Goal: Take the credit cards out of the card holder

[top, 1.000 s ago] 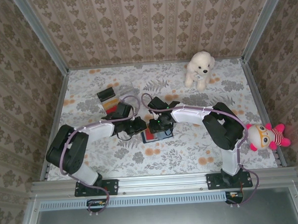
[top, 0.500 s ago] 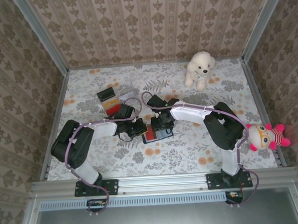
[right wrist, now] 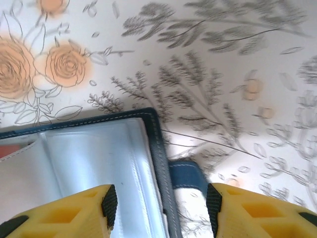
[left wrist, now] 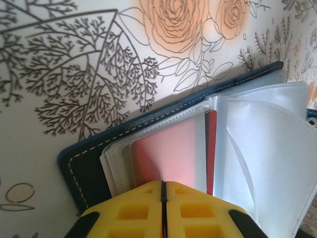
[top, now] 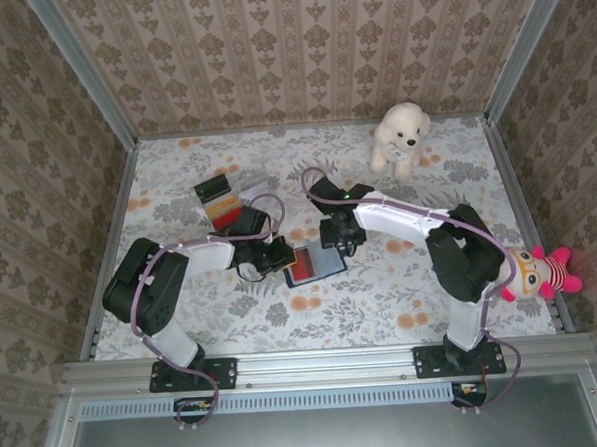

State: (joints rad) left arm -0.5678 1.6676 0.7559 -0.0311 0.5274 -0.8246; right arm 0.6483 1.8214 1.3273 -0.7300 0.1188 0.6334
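The card holder (top: 314, 265) lies open on the flowered table, navy outside with clear sleeves (left wrist: 267, 148). A red credit card (left wrist: 168, 151) sits in a left sleeve; its near edge is hidden under my left gripper (left wrist: 163, 184). That gripper (top: 278, 257) is shut, fingertips together, over the holder's left end. My right gripper (right wrist: 161, 208) stands open above the holder's right edge (right wrist: 157, 144), straddling the edge and the clasp tab (right wrist: 184, 171) without holding anything. From above, the right gripper (top: 335, 232) is at the holder's far right corner.
A clear plastic box (top: 223, 194) with dark and red-yellow things in it lies behind the left arm. A white plush dog (top: 399, 135) sits at the back right. A pink-and-white doll (top: 534, 272) rests at the right edge by the right arm.
The right gripper has lifted off the holder, drawn back to its far right corner and opened wider. The left gripper has stayed shut at the holder's left end.
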